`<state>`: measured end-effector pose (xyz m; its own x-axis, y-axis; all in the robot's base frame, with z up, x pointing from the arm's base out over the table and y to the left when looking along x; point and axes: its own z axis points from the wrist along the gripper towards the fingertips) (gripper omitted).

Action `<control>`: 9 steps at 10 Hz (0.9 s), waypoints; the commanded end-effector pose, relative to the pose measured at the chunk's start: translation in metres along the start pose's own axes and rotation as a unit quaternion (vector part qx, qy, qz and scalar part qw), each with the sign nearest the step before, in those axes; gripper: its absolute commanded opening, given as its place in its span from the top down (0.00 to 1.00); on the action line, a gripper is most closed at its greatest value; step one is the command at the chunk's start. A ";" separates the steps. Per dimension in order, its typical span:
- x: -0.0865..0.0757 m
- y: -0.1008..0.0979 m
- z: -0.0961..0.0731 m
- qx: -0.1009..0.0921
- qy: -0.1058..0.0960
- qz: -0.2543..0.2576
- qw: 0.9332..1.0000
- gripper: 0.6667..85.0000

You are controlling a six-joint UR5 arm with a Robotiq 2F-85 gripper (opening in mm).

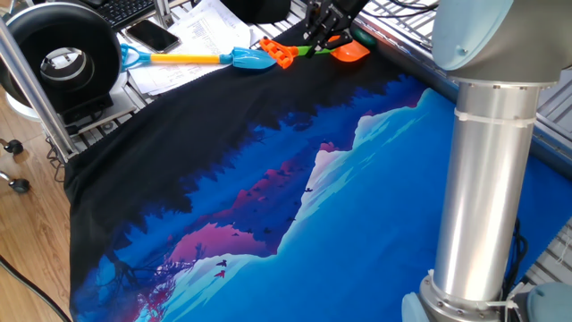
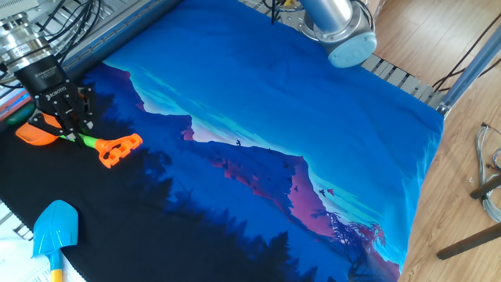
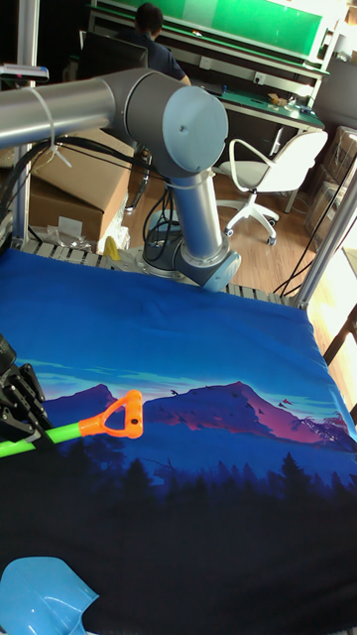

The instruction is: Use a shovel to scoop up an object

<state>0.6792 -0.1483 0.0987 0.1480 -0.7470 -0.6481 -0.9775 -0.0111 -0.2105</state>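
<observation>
- The gripper (image 2: 73,131) is closing its black fingers on the lime-green shaft of the shovel (image 2: 88,139), just beside the orange blade; the jaws are standing narrow around the shaft, and nothing else is in them.
- The shovel is being held above the far dark edge of the printed cloth (image 2: 258,102), with its orange D-handle (image 3: 119,416) pointing out over the cloth and the blade toward the table edge.
- The object (image 1: 360,38) is showing only as a dark green sliver just beyond the blade in one fixed view; in the other fixed view a similar green piece is peeking out behind the gripper, but I am not managing to tell whether the blade is touching it.
- Risk one: the grip is sitting on a thin round shaft, so the shovel may be twisting in the fingers once the blade is pushing against anything.
- Risk two: the object is lying right by the cloth edge, so a push could be sliding it off onto the metal frame instead of onto the blade.
- Risk three: the blue shovel (image 1: 189,59) is lying near the orange handle, and a wide swing could be knocking it.
- Risk four: the soft cloth may be bunching under the blade.
</observation>
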 end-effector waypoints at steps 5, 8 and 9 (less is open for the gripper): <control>0.003 -0.001 -0.003 0.006 -0.005 0.001 1.000 0.86; 0.010 0.001 -0.007 0.007 -0.002 -0.001 1.000 0.86; 0.014 0.001 -0.008 0.008 0.003 -0.004 1.000 0.86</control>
<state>0.6769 -0.1577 0.0946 0.1490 -0.7490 -0.6456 -0.9769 -0.0104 -0.2135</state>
